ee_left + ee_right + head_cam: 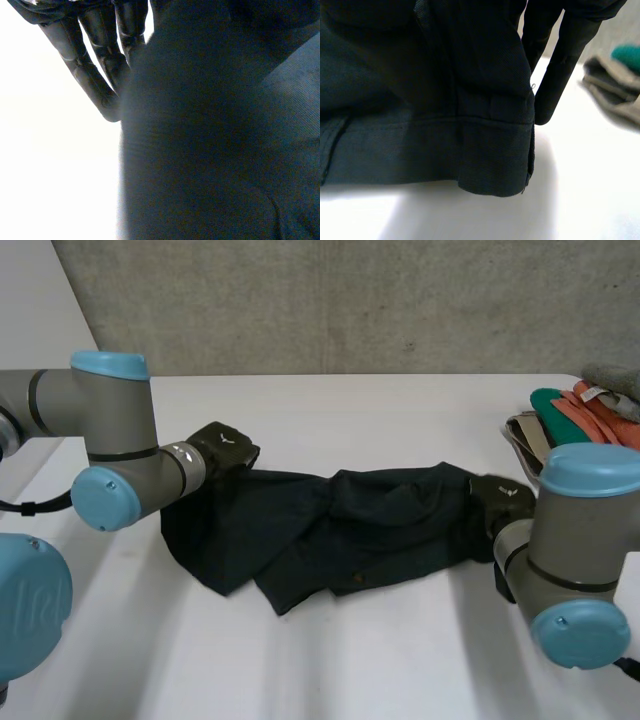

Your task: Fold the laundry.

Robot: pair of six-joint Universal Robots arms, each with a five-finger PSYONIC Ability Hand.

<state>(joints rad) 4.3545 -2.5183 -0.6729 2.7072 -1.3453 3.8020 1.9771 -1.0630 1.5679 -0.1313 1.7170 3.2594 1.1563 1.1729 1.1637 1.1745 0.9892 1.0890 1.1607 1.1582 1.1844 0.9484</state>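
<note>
Dark navy woven garment (340, 525) is held stretched low over the white desk (330, 660), with its long axis left-right and its hemmed end toward the right arm. Left hand (222, 445) is pinched on the left end, right hand (500, 502) clamped on the right. Tension should be kept even and both ends lowered together, so the sagging middle is laid flat, not bunched.

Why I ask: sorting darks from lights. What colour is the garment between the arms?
Plain dark navy, nearly black garment; best in the head view.
</note>
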